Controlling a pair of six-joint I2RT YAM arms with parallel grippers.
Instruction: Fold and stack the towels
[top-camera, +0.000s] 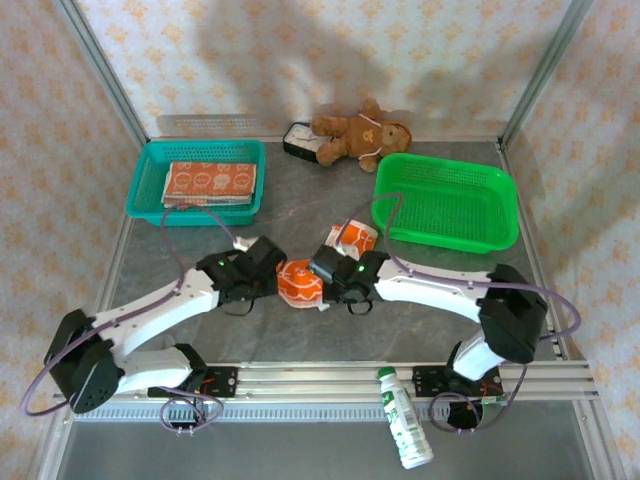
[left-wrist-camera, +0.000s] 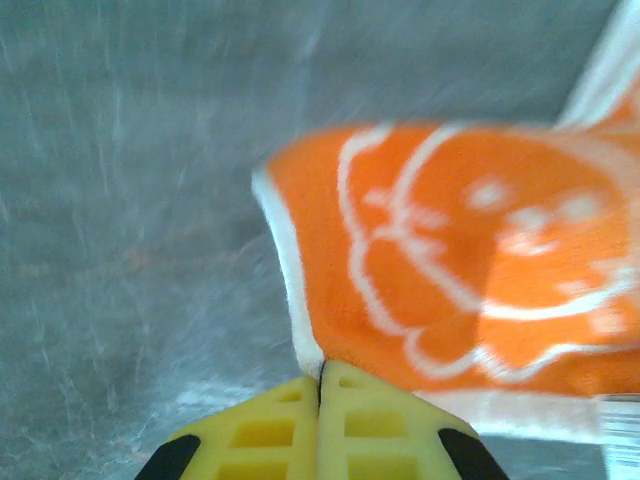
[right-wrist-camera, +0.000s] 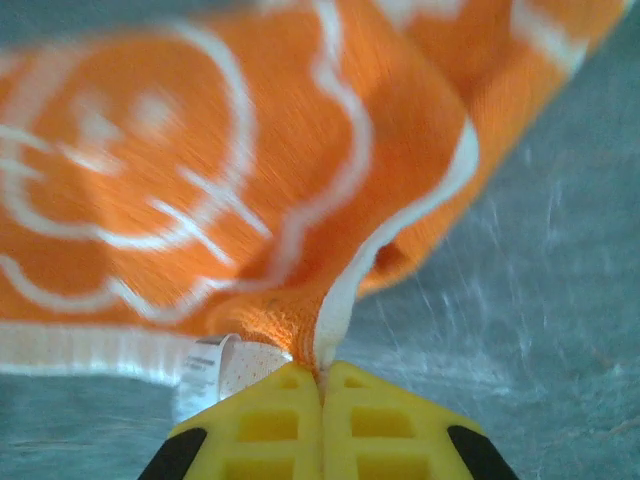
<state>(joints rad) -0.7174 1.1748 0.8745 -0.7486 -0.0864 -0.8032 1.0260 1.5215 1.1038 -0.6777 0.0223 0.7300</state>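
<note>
An orange-and-white towel with a cartoon print hangs bunched between my two grippers at the table's middle. My left gripper is shut on its left corner; in the left wrist view the yellow fingers pinch the white hem of the towel. My right gripper is shut on the right corner, where the towel folds into the closed tips. Part of the same towel shows just behind the right gripper. Folded towels sit stacked in the teal basket.
A green basket stands at the back right. A brown teddy bear and a small dark box lie against the back wall. A white bottle rests on the front rail.
</note>
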